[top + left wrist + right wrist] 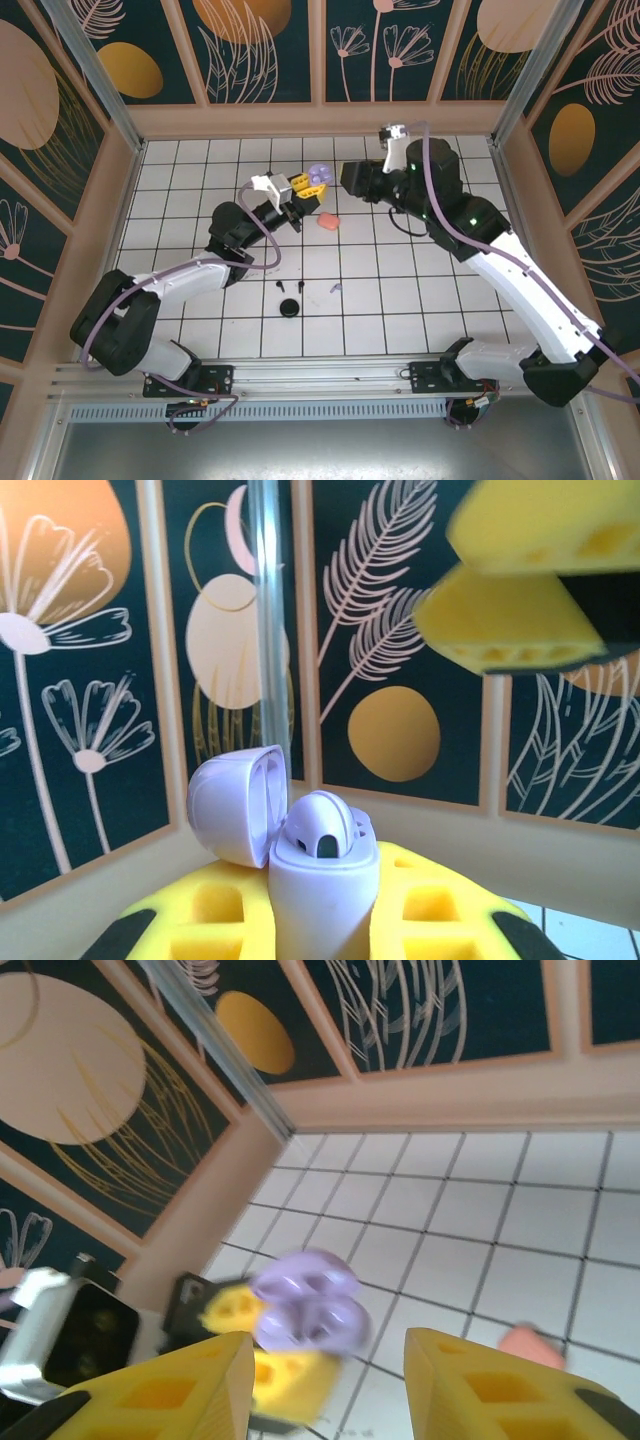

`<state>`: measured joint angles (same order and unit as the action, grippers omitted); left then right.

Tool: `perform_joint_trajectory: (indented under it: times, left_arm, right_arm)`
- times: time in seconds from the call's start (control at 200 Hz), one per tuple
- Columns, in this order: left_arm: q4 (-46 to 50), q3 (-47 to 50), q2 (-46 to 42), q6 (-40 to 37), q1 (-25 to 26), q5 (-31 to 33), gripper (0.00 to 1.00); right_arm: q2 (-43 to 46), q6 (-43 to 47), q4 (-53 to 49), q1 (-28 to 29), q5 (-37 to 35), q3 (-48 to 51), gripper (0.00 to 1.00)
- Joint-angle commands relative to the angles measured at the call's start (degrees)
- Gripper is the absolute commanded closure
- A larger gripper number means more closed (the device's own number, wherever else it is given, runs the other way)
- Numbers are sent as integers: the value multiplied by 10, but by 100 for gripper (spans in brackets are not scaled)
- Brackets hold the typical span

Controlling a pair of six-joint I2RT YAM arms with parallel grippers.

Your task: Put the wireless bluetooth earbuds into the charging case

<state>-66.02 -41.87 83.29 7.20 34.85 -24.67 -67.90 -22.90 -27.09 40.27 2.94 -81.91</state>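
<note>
Earbud [320,825] sits in the open lilac case [318,895] pinched by left claw [322,935]; right claw [325,1385] stands spread.

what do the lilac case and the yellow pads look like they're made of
Case: probably hard moulded plastic with a smooth satin finish; soft highlights on the rounded lid, crisp rims. Pads: likely foam or soft rubber, matte; no glare, and square pockets sunk into their faces.
</note>
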Motion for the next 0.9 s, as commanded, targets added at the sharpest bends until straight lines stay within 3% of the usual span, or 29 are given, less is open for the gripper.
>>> perform_joint_trajectory:
  times: [0.0,0.205,0.375,0.631,0.896]
  left_arm:
    - [-32,17,-29,-22,0,50,100]
    - [-44,48,-50,-2,-24,83,100]
    - [-50,76,-65,10,-41,107,100]
    - [-68,115,-83,16,-44,112,100]
    - [-83,135,-99,20,-44,102,100]
  right_arm:
    - [25,-52,-56,-2,-54,60,55]
    - [28,-169,-34,5,-45,231,55]
    - [-11,-288,0,43,-64,327,52]
    - [-115,-398,9,98,-86,325,50]
    - [-187,-443,0,113,-100,303,50]
